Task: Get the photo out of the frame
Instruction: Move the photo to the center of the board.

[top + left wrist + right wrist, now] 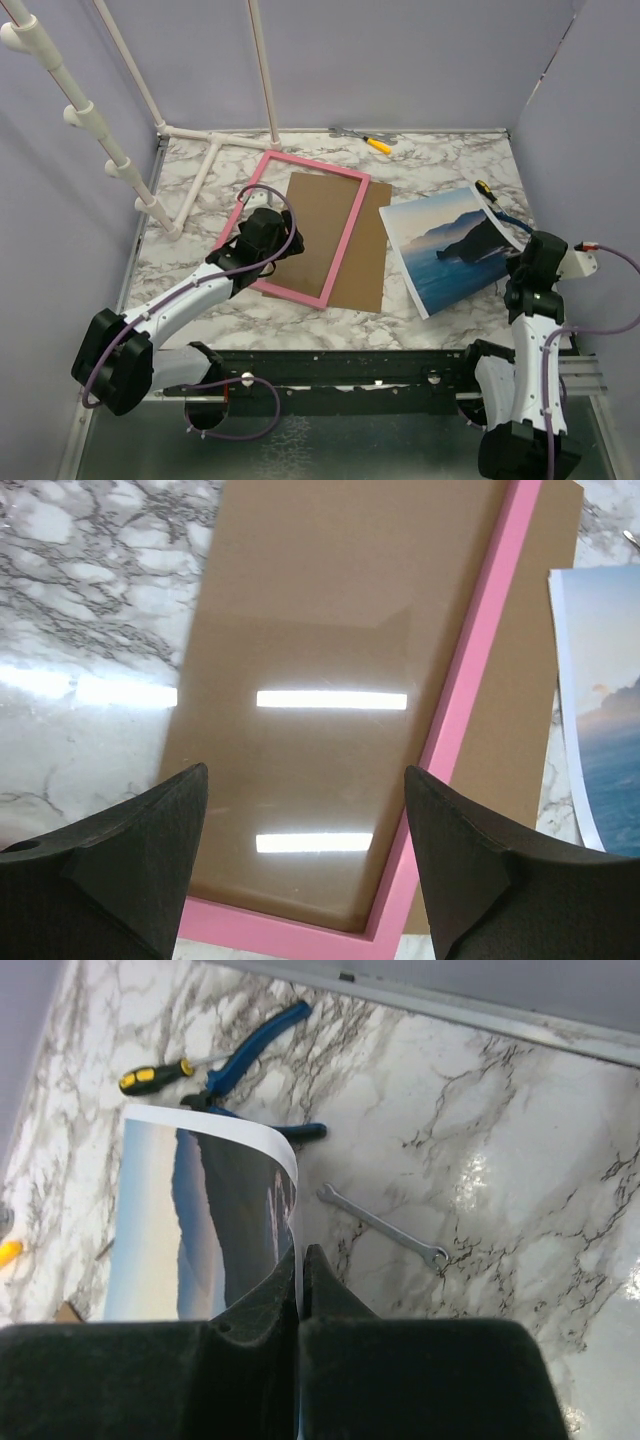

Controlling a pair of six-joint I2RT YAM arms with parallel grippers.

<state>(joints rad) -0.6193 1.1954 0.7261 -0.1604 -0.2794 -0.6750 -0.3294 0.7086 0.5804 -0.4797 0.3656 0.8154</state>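
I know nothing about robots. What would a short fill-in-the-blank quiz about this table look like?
1. The right gripper pinches the curled edge of the thin lake-and-mountain photo print with its jaws ____.
2. The left gripper hovers over the pink-bordered rectangular frame with its jaws ____.
3. Seen from overhead, the print lies on the marble table to the ____ of the frame.
4. The pliers beyond the print have handles coloured ____.

Missing words: shut; open; right; blue.

The top camera looked down from high behind over the whole surface point(450, 165). The left wrist camera faced down close above the frame point(470, 680), the right wrist's close along the photo point(190, 1220); all three shared the photo.
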